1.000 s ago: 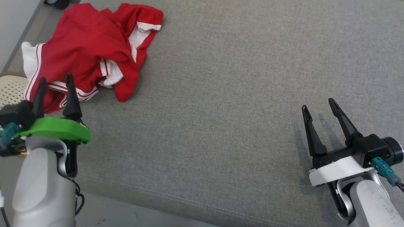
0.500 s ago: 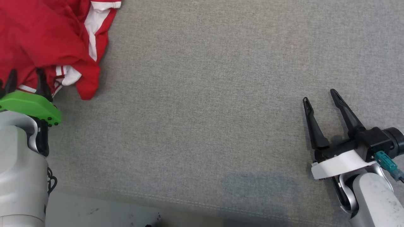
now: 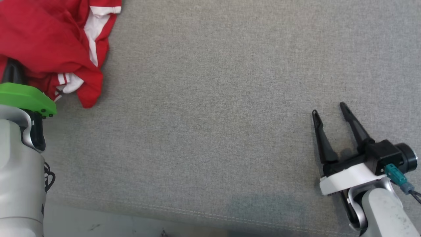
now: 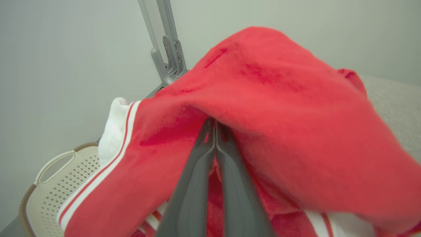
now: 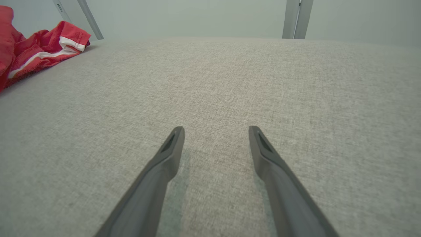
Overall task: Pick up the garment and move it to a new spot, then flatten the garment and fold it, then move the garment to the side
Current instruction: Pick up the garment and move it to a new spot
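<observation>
The garment point(image 3: 46, 42) is a crumpled red piece with white trim, bunched at the far left of the grey fabric surface point(image 3: 213, 98). My left gripper point(image 3: 11, 70), under its green mount, is pushed into the cloth with its fingertips hidden. In the left wrist view my left gripper point(image 4: 215, 123) has its two fingers pressed together, shut on a fold of the garment point(image 4: 279, 108) that drapes over them. My right gripper point(image 3: 329, 110) rests open at the lower right, far from the cloth; in the right wrist view my right gripper point(image 5: 215, 130) holds nothing and the garment point(image 5: 36, 52) lies at the far left.
A cream perforated basket point(image 4: 52, 187) sits beyond the surface's left edge. Metal frame bars point(image 4: 166, 49) stand against the pale wall. The surface's stitched front edge point(image 3: 197, 212) runs along the bottom, with floor below it.
My left gripper has closed on the garment and pushed deeper into it. The head camera swung right earlier, shifting the whole picture. The right gripper stays open, hardly moved.
</observation>
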Controlling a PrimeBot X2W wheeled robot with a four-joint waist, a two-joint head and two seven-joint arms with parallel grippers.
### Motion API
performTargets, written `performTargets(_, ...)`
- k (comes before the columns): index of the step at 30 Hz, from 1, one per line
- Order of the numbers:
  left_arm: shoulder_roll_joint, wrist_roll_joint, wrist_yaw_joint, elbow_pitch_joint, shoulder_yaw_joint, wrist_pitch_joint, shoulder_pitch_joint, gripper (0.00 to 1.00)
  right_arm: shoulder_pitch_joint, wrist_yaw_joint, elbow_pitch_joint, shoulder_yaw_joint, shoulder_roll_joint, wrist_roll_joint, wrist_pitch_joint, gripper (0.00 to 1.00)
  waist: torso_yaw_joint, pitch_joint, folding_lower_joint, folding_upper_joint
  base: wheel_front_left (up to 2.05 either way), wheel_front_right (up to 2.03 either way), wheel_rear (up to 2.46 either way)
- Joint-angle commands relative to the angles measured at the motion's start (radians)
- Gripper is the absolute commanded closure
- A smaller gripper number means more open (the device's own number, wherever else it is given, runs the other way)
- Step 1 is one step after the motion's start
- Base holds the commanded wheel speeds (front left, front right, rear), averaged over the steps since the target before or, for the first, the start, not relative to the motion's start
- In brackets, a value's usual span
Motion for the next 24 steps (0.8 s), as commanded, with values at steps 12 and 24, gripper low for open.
performTargets(12,-0.050,0.074,0.009,-0.457,-0.017,0.001,0.179,1.00,0.072,0.000,0.033,0.020,0.062,0.032,-0.003,0.00,0.045,-0.208,-0.0001,0.0115,0.00,0.00,0.00)
performTargets(24,-0.094,0.029,-0.009,-0.911,-0.144,0.222,0.297,1.00,0.098,0.000,0.037,0.026,0.108,0.052,-0.003,0.00,-0.058,-0.294,-0.0001,0.0115,0.00,0.00,0.00)
